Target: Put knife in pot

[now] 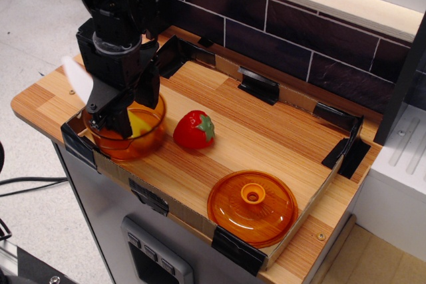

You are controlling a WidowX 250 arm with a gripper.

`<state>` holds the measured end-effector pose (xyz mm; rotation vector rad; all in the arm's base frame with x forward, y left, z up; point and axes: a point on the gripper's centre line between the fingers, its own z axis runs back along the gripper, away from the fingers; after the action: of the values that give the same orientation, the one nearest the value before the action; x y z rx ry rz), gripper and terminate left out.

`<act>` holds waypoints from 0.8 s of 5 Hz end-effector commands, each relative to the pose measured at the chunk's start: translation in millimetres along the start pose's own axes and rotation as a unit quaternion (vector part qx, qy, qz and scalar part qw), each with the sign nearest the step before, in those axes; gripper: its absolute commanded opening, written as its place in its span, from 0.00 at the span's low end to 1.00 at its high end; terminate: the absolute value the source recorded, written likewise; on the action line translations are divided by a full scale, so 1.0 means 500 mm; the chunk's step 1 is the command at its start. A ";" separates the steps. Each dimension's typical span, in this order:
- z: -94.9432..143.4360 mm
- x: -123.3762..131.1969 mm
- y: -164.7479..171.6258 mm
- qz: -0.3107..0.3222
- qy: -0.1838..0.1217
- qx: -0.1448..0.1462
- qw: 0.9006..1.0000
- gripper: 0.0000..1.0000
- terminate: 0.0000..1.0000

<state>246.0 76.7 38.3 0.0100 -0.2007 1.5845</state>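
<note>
— Where is the small white-bladed, yellow-handled plastic knife (78, 79) sitting?
— Its yellow handle is dipping inside the round translucent orange plastic pot (126, 131) at the near-left corner, the blade slanting up and out to the left.
— And the black gripper (118, 119)?
— It is hanging straight down over the pot, seemingly pinching the handle, though the jaws are blurring together

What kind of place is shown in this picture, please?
Probably a toy kitchen set up for robot tests: a small wooden counter in front of a dark tiled wall, holding an orange plastic pot, its lid and a toy strawberry.
</note>
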 end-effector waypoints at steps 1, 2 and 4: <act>0.085 0.014 -0.023 0.022 0.009 -0.048 0.999 1.00 0.00; 0.138 0.017 -0.024 0.043 0.010 -0.077 0.996 1.00 0.00; 0.205 0.017 -0.034 0.089 0.008 -0.073 0.993 1.00 0.00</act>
<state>247.3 71.2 126.3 -0.1055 -0.2580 1.7455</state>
